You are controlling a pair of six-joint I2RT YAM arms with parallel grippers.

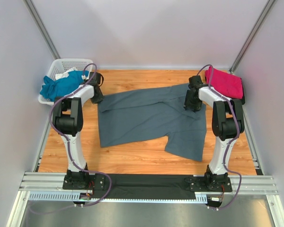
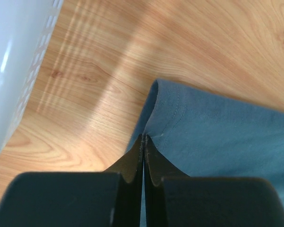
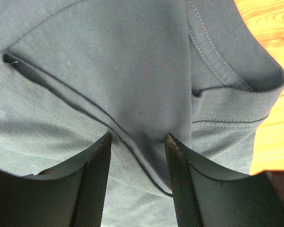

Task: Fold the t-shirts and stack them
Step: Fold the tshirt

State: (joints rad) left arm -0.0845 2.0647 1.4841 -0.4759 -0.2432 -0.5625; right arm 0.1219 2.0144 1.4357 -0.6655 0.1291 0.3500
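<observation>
Left claw [image 2: 143, 142]: fingers pressed tight together, pinching the stitched hem of the grey tee [image 2: 217, 142] at a corner. In the top view it holds the cloth's far left corner, near the basket [image 1: 72, 62].
Right claw [image 3: 137, 139]: fingers [image 3: 97, 179] stand apart, tips down on grey cloth, with a creased fold lying between them. Nothing is clamped. In the top view it sits at the tee's far right edge.
Collar [image 3: 236, 61]: ribbed band just right of the right claw, with bare wood beyond it.
Grey tee [image 1: 146, 118]: lies partly folded and creased across the middle of the counter [image 1: 132, 158], between the two arms. One part reaches toward the near right.
Pink tee [image 1: 224, 82]: flat bundle at the far right corner of the counter, just behind the right arm and apart from the grey tee. A dark edge shows beneath it; what it is cannot be told.
Teal tee [image 1: 61, 85]: bunched in the basket, hanging over its near rim beside the left arm.
Basket: white lattice, at the far left corner against the wall. A pale item shows inside, behind the teal cloth.
Counter: wood grain.
Black mat [image 1: 146, 185]: dark strip along the near edge, between the two arm bases.
</observation>
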